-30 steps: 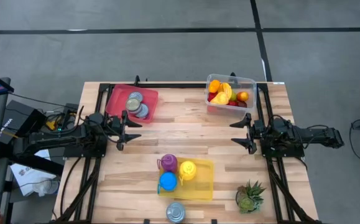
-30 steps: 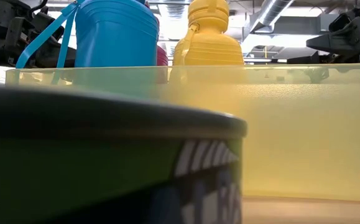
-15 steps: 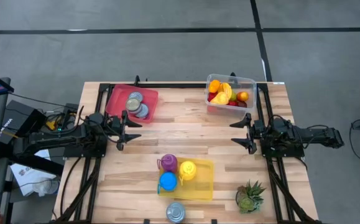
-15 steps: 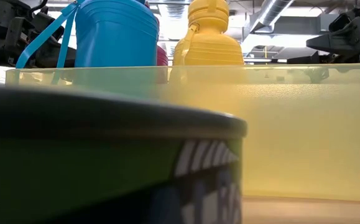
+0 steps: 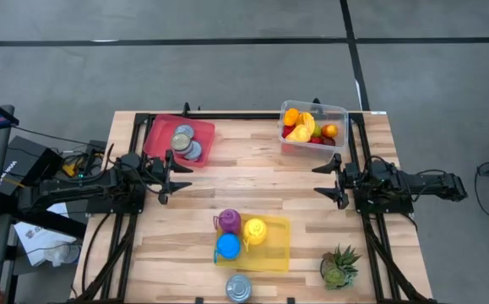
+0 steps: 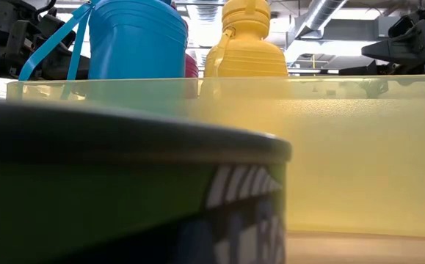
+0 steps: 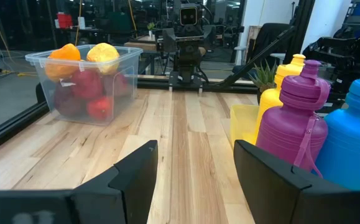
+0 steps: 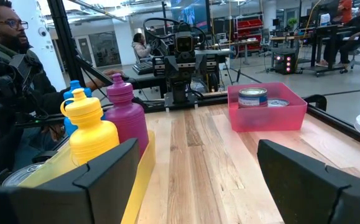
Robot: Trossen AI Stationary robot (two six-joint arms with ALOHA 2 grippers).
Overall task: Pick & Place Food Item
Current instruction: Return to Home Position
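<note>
A clear bin at the table's far right holds fruit: oranges, a yellow piece and red ones. A red bin at the far left holds tins. My left gripper stands open at the table's left side, level, pointing toward the right edge, with nothing between its fingers. My right gripper stands open at the right side, level, pointing toward the left edge, with nothing in it. Only the right one is near the fruit.
A yellow tray near the front middle carries a purple bottle, a yellow bottle and a blue bottle. A tin stands at the front edge, a potted plant at the front right. A person sits beyond the table's left side.
</note>
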